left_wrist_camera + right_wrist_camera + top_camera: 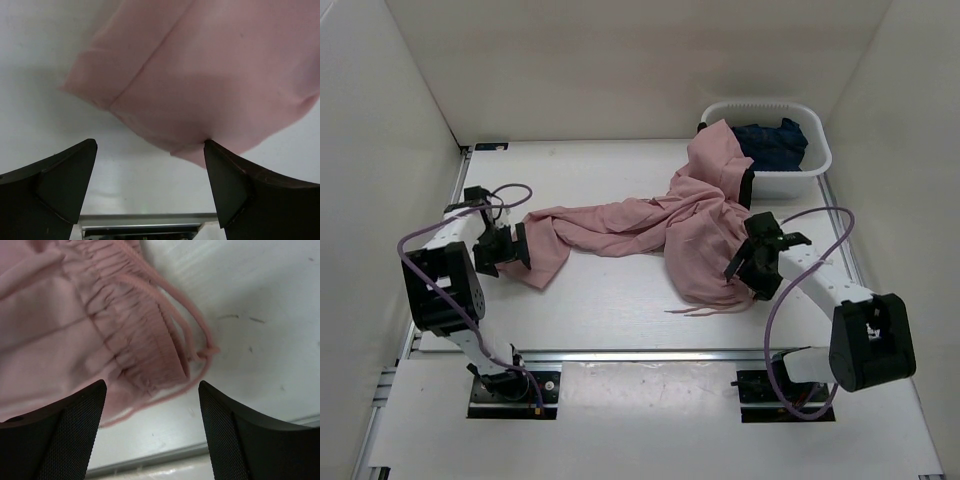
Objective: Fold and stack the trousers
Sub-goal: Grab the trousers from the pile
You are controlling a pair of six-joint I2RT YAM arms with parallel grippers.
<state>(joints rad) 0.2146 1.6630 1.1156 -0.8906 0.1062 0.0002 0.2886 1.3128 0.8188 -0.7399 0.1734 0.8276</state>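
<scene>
Left claw [506, 248], seen from the overhead view, stood with its jaws wide apart at the left end of the trousers [650, 225] and held nothing. We noted the right claw [756, 262] likewise spread, just beside the garment's right edge and gripping nothing. The trousers lay unfolded across the middle of the table [620, 320]. One leg ran left to the left claw. Another part climbed to the far right and draped over the rim of the white basket [795, 183]. A dark navy garment [775, 140] lay inside that basket.

From the left wrist view, we recorded the left claw [150, 145] fully open with bare table [40, 75] between its fingers. The hemmed leg end of the trousers [210, 75] lay just beyond the tips. Its edge met the tip of one finger [220, 175], but we saw no grip.

From the right wrist view, the right claw [151, 385] was open and empty. The trousers [50, 340] showed their gathered waistband [130, 330] just beyond the fingertips. A thin drawstring [195, 322] looped out from it onto the table [260, 300].
</scene>
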